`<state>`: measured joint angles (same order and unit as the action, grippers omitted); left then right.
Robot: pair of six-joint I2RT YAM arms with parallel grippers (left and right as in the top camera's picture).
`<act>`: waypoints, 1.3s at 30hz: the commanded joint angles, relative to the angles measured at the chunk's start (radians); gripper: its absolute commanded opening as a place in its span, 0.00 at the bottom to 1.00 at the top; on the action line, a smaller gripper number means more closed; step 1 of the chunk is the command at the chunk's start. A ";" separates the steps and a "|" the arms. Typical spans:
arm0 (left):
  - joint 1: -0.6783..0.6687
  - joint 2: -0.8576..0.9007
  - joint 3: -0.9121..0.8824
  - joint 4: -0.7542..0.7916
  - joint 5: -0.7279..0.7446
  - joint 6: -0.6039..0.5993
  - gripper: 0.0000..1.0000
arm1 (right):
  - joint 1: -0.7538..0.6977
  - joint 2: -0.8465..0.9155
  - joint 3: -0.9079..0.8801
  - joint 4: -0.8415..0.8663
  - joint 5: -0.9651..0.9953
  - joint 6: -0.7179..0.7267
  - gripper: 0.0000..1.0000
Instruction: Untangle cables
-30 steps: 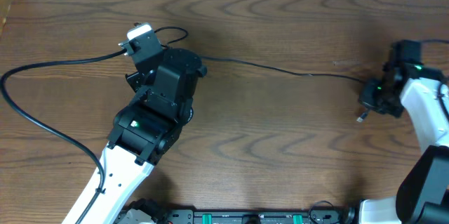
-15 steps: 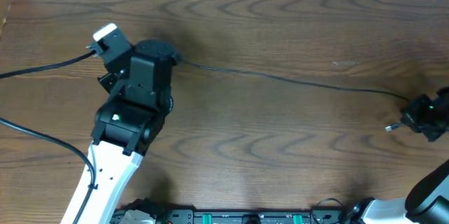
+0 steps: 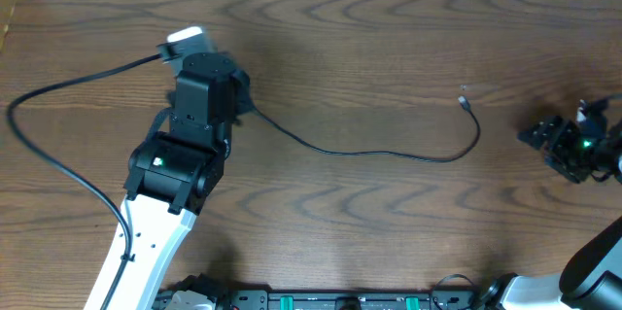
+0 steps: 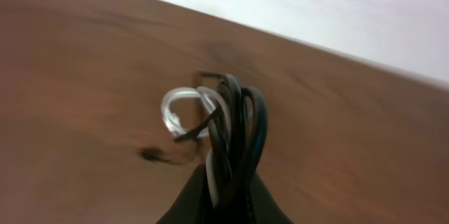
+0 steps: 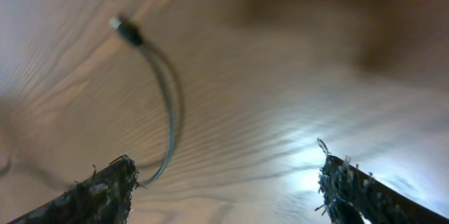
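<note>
Wood table (image 3: 389, 18): black cable (image 3: 389, 152) mostly laid out, plug (image 3: 464, 102) free. Left gripper (image 4: 224, 197) pinches its loops wound with white cable (image 4: 179, 108), not yet separated. Right gripper (image 5: 228, 182) wide, empty.

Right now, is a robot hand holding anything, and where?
The left gripper pinches the black cable and white cable at their bunched loops. The right gripper is open, holding nothing.

Slack black cable (image 5: 172, 104) — looped white cable (image 4: 202, 99).
</note>
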<state>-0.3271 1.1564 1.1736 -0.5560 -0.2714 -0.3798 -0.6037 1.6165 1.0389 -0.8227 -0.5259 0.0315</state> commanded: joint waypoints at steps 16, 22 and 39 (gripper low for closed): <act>0.000 0.029 0.023 -0.116 1.181 0.748 0.08 | 0.349 0.005 -0.004 -0.005 -0.583 -0.566 0.90; -0.018 0.077 0.023 -0.139 1.184 0.754 0.07 | 0.452 0.005 -0.004 0.003 -0.652 -0.625 0.90; -0.150 0.123 0.023 -0.167 1.084 0.790 0.08 | 0.660 0.005 -0.004 0.131 -0.658 -0.770 0.16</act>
<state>-0.4751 1.2758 1.1736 -0.7219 0.8379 0.3939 0.0422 1.6165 1.0382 -0.6922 -1.1561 -0.7197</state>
